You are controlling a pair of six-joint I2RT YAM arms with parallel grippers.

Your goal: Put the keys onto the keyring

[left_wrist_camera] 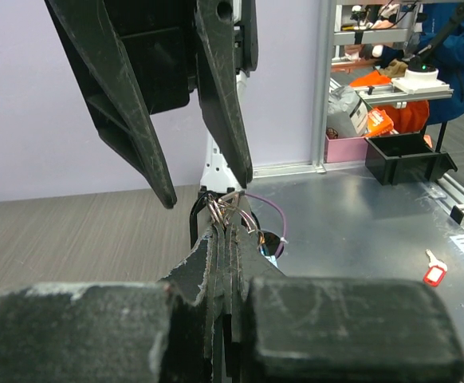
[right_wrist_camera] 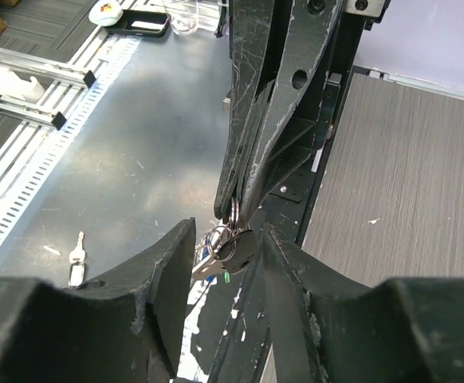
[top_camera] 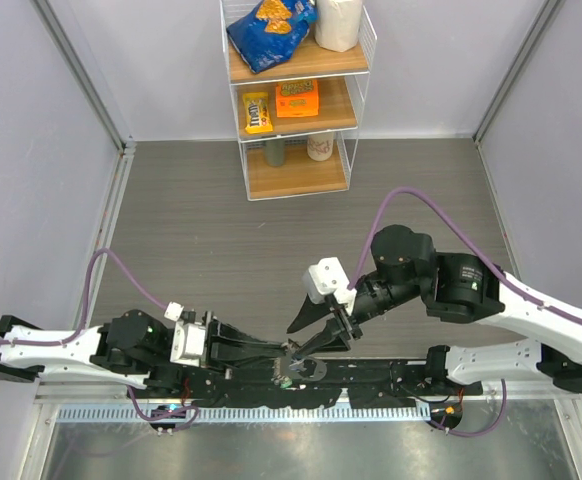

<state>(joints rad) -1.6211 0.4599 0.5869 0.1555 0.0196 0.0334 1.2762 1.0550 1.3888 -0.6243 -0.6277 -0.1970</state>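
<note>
Top external alone shows the shelf point(top_camera: 296, 172) and its packets point(top_camera: 269, 30). Left gripper point(left_wrist_camera: 226, 235) clamps the keyring point(left_wrist_camera: 226, 205); right gripper point(right_wrist_camera: 228, 231) stands half-spread around a black-headed key point(right_wrist_camera: 244, 249). Both wrist views show a loose silver key point(right_wrist_camera: 76, 257) on the metal sheet point(right_wrist_camera: 136, 120).

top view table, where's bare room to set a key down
Bare: the table from the shelf down to the tools, plus both sides of the shelf. Crowded: the near edge, where left tool and right tool meet at the keyring.
</note>
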